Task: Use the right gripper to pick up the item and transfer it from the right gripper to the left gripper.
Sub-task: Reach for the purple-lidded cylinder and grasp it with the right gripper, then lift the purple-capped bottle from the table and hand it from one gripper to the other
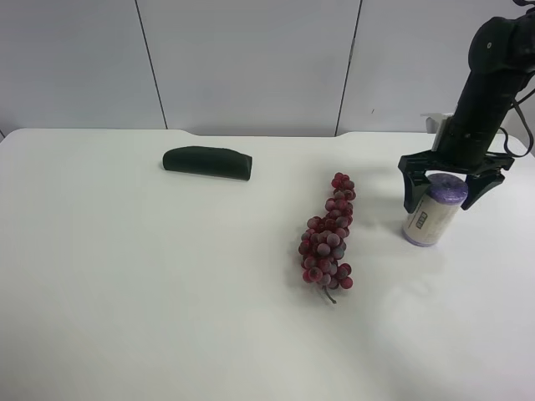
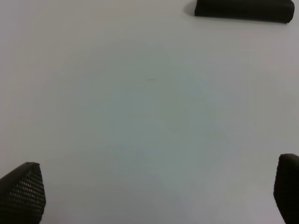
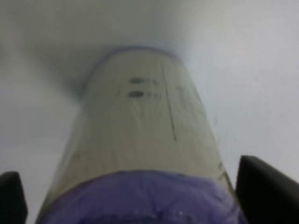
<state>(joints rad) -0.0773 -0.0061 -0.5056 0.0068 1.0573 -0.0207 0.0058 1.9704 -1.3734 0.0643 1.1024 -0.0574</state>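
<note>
tabletop (image 1: 125, 317): white, carries all 3 objs.

right arm (image 1: 489, 83): black, drops in from the exterior high view's upper right, wrist aimed down. the r. wrist view looks straight down the roll, which confirms this is the right arm.

dark green oblong (image 1: 207, 163): lies flat on the far side, well apart from the work area. not involved.

grape bunch (image 1: 328, 238): mid-tabletop, near the roll but not touching it, clear of the fingers.

roll (image 1: 435, 213): stands on end near the tabletop's edge at that view's right. purple cap up, cream label w/ dark print round the side. long axis approx. vertical, top end pointing up at the wrist. judgement: an upright roll suits a top-down approach, and a hold near the cap would leave the lower body free for the handover.

right end effector (image 1: 440, 206): fingers astride the roll's upper end, one each side. a gap shows on at least one side, so unclenched, no grasp yet.

left end effector (image 2: 154, 189): fingers spread wide, nothing between them, bare tabletop below. judged on standby.
</note>
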